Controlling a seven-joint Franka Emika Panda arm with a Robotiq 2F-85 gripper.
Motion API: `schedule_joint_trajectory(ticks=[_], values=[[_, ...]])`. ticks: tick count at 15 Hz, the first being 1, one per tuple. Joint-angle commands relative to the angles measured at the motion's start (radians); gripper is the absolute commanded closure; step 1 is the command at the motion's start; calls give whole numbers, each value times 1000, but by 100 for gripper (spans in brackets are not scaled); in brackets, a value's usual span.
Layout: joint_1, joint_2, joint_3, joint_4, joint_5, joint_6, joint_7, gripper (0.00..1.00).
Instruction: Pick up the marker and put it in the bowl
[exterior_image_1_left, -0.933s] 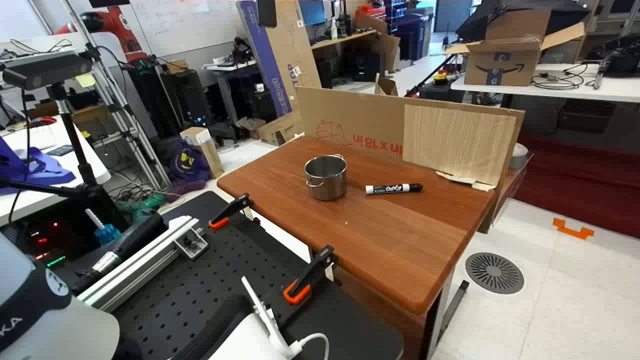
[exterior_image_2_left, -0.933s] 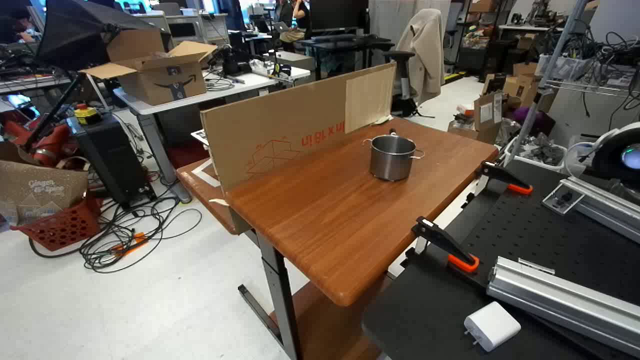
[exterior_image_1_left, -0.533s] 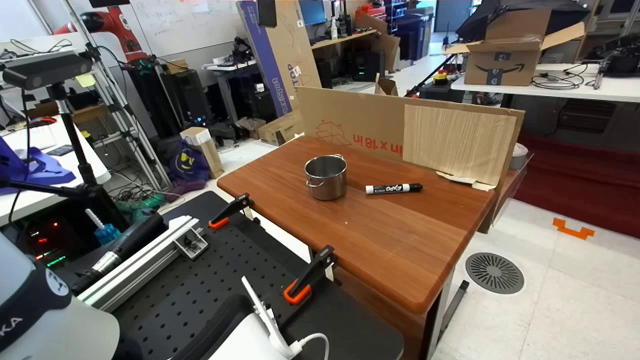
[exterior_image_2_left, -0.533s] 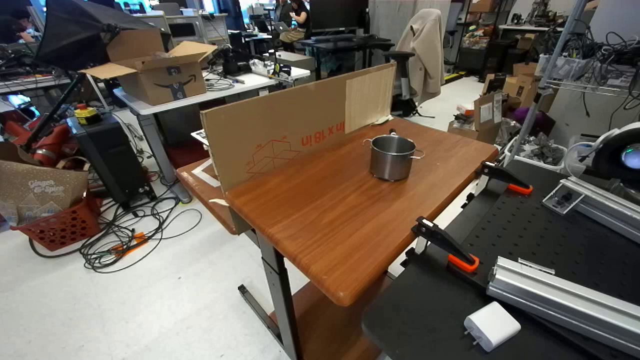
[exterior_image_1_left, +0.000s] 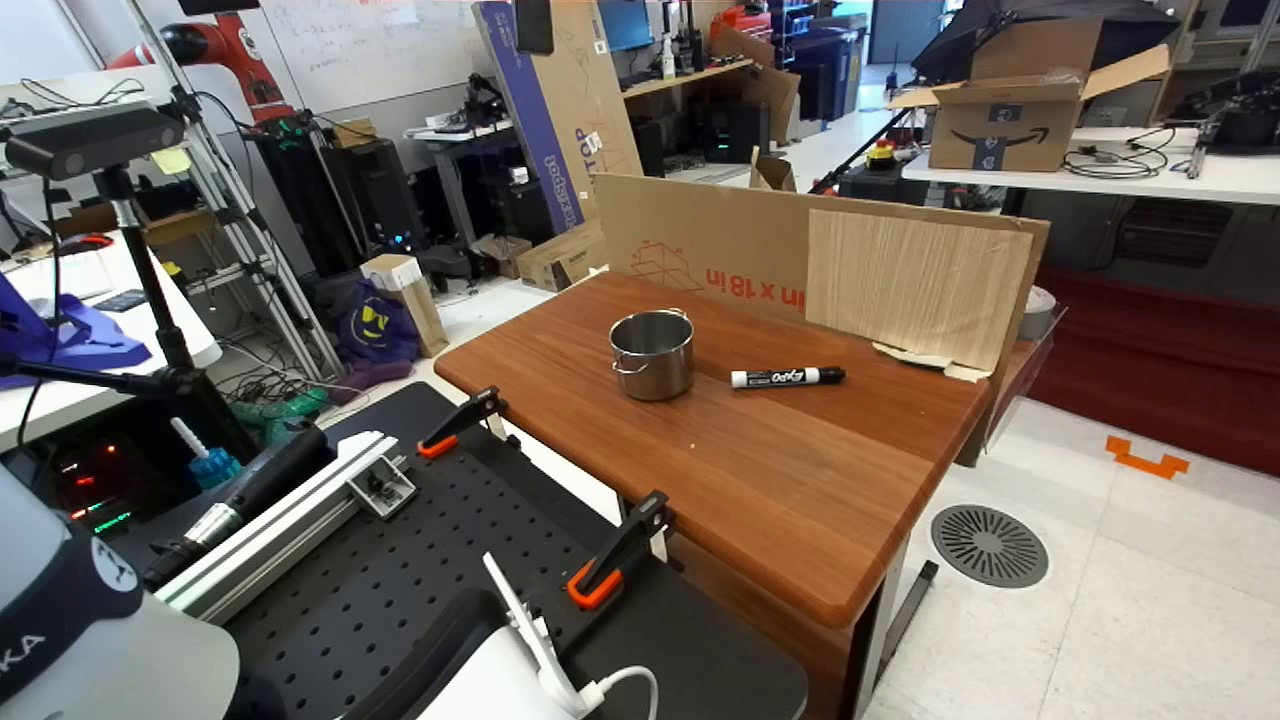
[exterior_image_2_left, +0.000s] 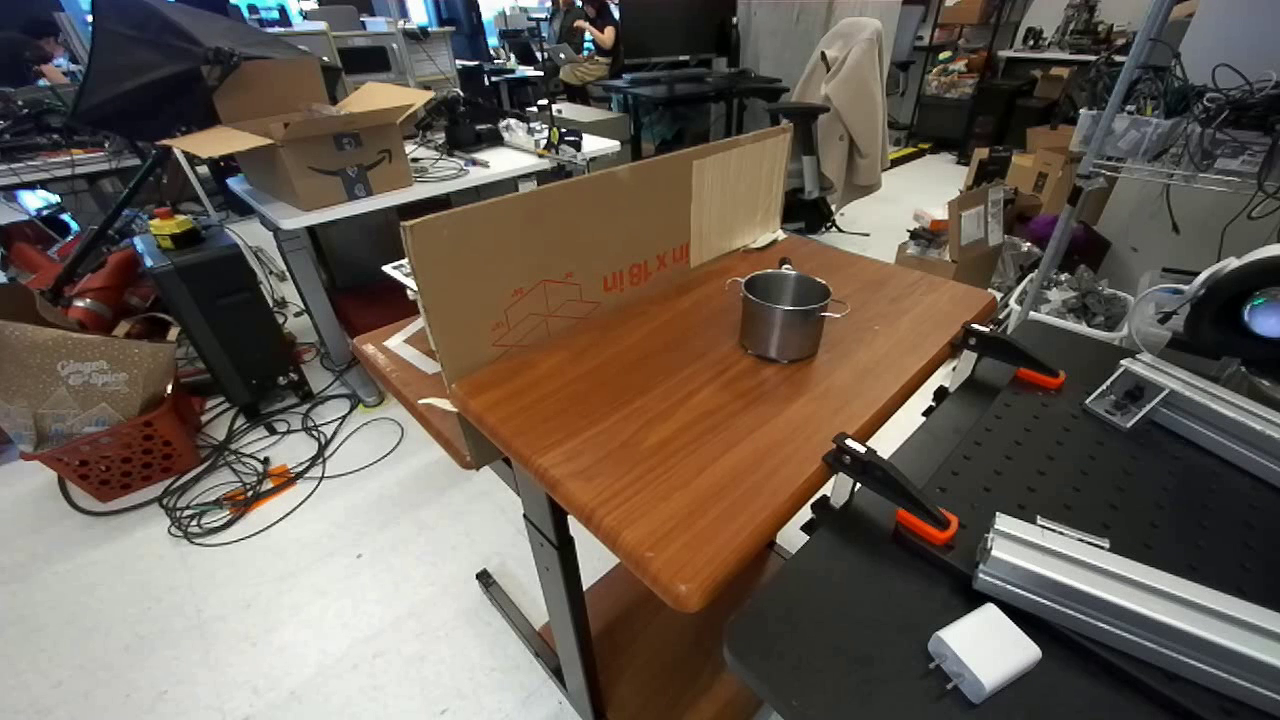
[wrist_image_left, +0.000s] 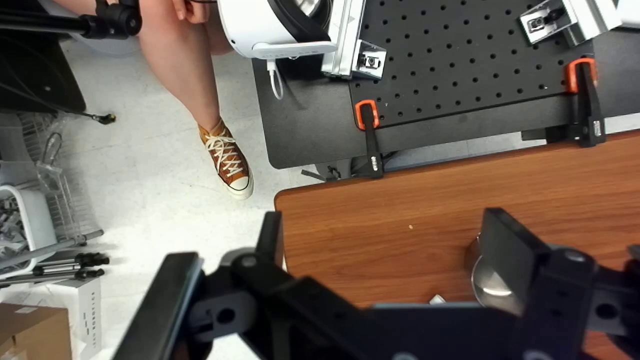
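Note:
The marker (exterior_image_1_left: 788, 377) lies on the wooden table, a white pen with a black label and a black cap. In an exterior view only its small black end (exterior_image_2_left: 786, 264) shows behind the bowl. In the wrist view only its white end (wrist_image_left: 437, 299) shows past the gripper body. The bowl (exterior_image_1_left: 652, 355) is a shiny metal pot with small wire handles, upright beside the marker, also seen in an exterior view (exterior_image_2_left: 781, 325) and partly behind a finger in the wrist view (wrist_image_left: 492, 287). My gripper (wrist_image_left: 383, 215) is open and empty above the table; it is outside both exterior views.
A cardboard panel (exterior_image_1_left: 700, 235) stands along the table's (exterior_image_1_left: 800, 500) far edge. Black clamps with orange pads (exterior_image_1_left: 620, 550) grip the near edge beside the black perforated board (exterior_image_1_left: 400, 570). A person's leg and shoe (wrist_image_left: 227, 160) show beside the table in the wrist view.

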Motion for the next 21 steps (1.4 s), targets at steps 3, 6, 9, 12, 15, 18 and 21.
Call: schedule_joint_trajectory(ticks=[3, 6, 9, 12, 15, 18, 21], values=[[26, 83, -26, 47, 43, 58, 28, 0], [25, 161, -41, 90, 104, 126, 45, 0], [19, 254, -67, 153, 217, 176, 57, 0], [15, 359, -86, 232, 314, 196, 71, 0], [12, 456, -93, 305, 385, 216, 114, 0], [9, 535, -99, 352, 433, 289, 176, 0], [11, 599, -104, 386, 448, 350, 237, 0]])
